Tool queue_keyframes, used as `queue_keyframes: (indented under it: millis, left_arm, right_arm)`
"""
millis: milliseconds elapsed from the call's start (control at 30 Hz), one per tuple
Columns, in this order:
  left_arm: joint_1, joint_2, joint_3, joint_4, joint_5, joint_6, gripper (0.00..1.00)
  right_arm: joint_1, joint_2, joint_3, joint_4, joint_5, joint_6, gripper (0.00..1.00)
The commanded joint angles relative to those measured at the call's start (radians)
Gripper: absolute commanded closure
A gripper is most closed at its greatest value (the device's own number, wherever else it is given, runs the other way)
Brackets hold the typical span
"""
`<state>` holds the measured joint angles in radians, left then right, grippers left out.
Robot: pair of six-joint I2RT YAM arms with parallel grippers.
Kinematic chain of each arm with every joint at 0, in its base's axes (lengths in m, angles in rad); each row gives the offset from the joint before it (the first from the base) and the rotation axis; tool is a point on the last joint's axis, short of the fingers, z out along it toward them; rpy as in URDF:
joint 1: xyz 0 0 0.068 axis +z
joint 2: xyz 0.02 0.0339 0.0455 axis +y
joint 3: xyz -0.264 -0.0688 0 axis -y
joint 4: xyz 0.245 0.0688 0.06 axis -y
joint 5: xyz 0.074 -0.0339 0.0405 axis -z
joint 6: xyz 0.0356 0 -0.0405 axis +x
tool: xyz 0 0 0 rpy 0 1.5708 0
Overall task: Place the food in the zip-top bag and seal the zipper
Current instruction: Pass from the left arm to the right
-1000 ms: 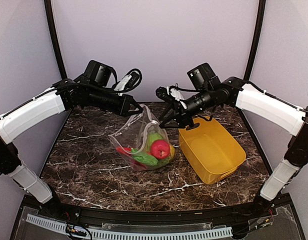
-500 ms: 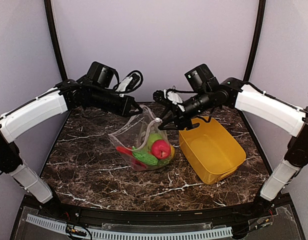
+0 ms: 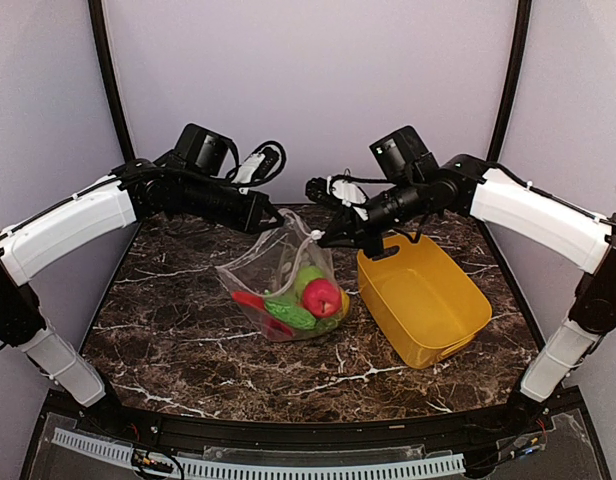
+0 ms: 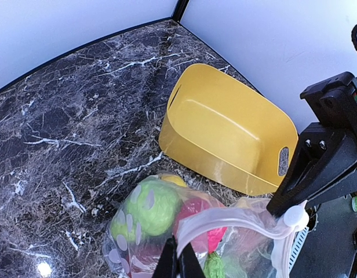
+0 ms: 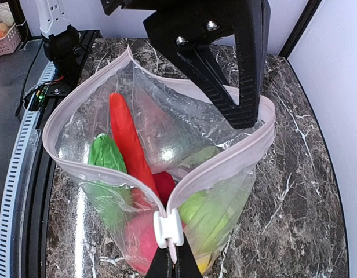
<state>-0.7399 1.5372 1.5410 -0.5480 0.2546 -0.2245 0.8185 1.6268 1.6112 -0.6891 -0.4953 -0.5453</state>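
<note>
- Bag (image 3: 258, 275) stands on the worktop (image 3: 168, 330), just left of the tub (image 3: 428, 300) — food (image 3: 320, 298) lies inside it: red, green and yellow pieces.
- Bag is clear, floppy and pale-spotted; tub is yellow, smooth and round-cornered.
- Zipper (image 5: 225, 165), pale pink, gapes leaf-shaped, mouth upward — long axis runs from slider to free corner.
- Left hand (image 4: 177, 262) pinches the bag's rim; right hand (image 5: 172, 263) is clenched on the white slider (image 5: 168, 227).

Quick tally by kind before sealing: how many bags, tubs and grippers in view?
zip-top bag: 1
yellow tub: 1
grippers: 2, left gripper and right gripper, both shut on the bag's mouth
total: 4
</note>
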Motion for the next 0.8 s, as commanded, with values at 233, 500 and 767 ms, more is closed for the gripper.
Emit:
queue_keyframes:
  millis: [233,500,767]
  left_arm:
    - [-0.003,-0.108,0.029,-0.111,0.061,0.225,0.83]
    - [-0.012,-0.325,-0.111,0.03,0.142,0.341,0.57]
    - [-0.185,-0.311,-0.218,0.356,-0.012,0.35,0.31]
  right_arm:
    - [0.01,-0.026,0.124,-0.053,0.008,-0.033,1.0]
    - [0.01,0.004,0.195,-0.077,-0.012,-0.034,1.0]
    - [0.01,0.024,0.231,-0.087,-0.031,-0.013,1.0]
